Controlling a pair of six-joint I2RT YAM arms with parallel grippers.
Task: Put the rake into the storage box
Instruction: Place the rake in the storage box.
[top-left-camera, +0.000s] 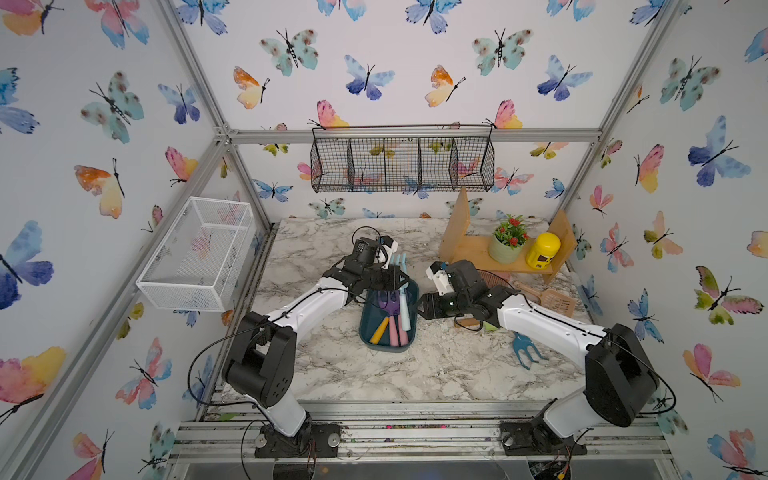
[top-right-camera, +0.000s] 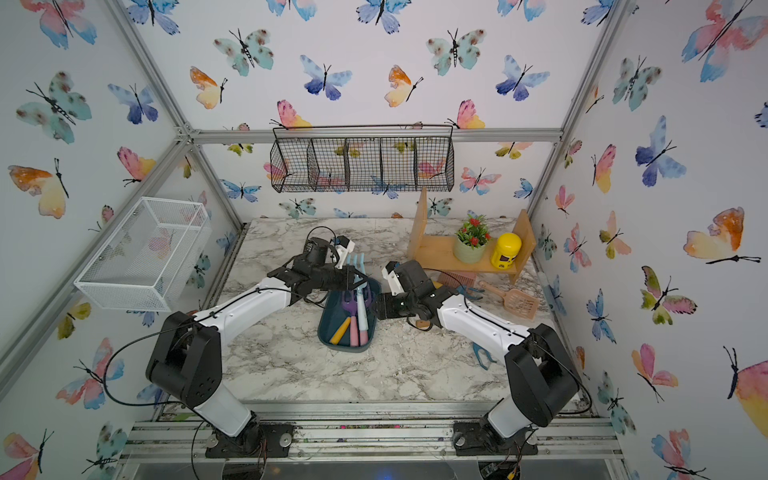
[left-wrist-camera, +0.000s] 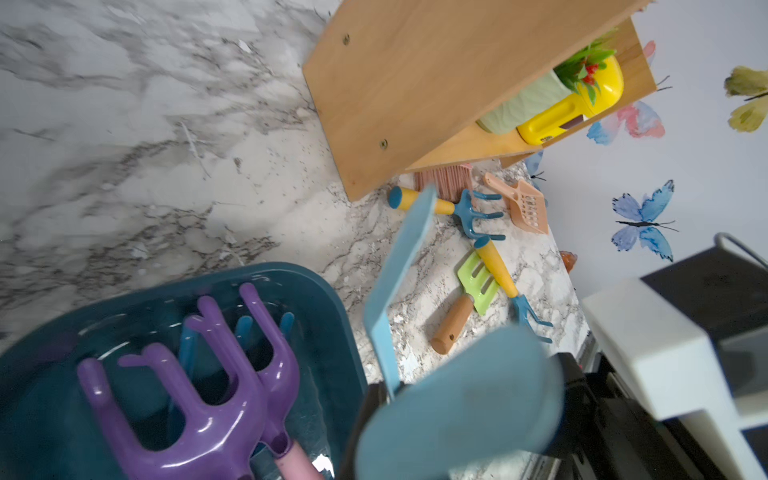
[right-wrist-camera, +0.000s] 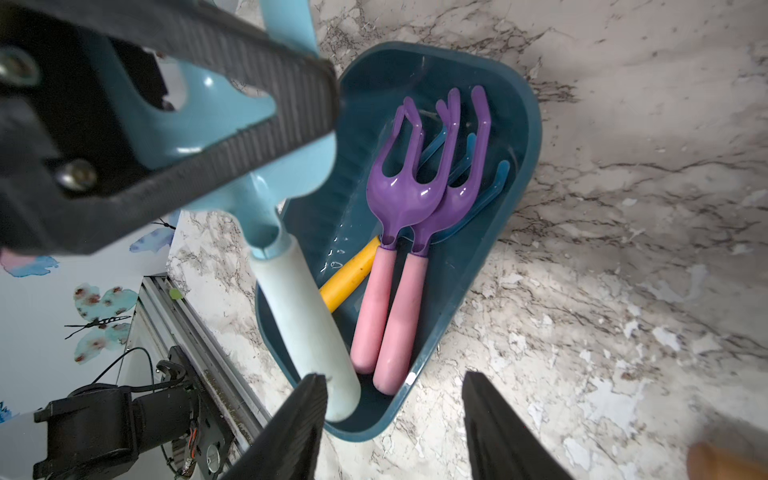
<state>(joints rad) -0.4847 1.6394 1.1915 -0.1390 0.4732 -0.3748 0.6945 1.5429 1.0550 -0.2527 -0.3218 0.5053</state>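
- I see the left gripper (right-wrist-camera: 328, 99) clamped on the light blue rake's (right-wrist-camera: 299, 316) head, with its handle inside the storage box (right-wrist-camera: 374, 75).
- The right gripper's (right-wrist-camera: 390, 376) jaws stand apart, just beside the box.

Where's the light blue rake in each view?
Top view: light blue rake centre, tilted, handle in storage box, left gripper shut on its head.
Top view: same, centre.
Left wrist: blurred, close, lower centre.
Right wrist: left of centre, handle end in box.
Shared landmark: purple rakes in the box.

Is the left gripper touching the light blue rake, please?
Touching: the right wrist view shows the left gripper clamped on the light blue rake, at its head.
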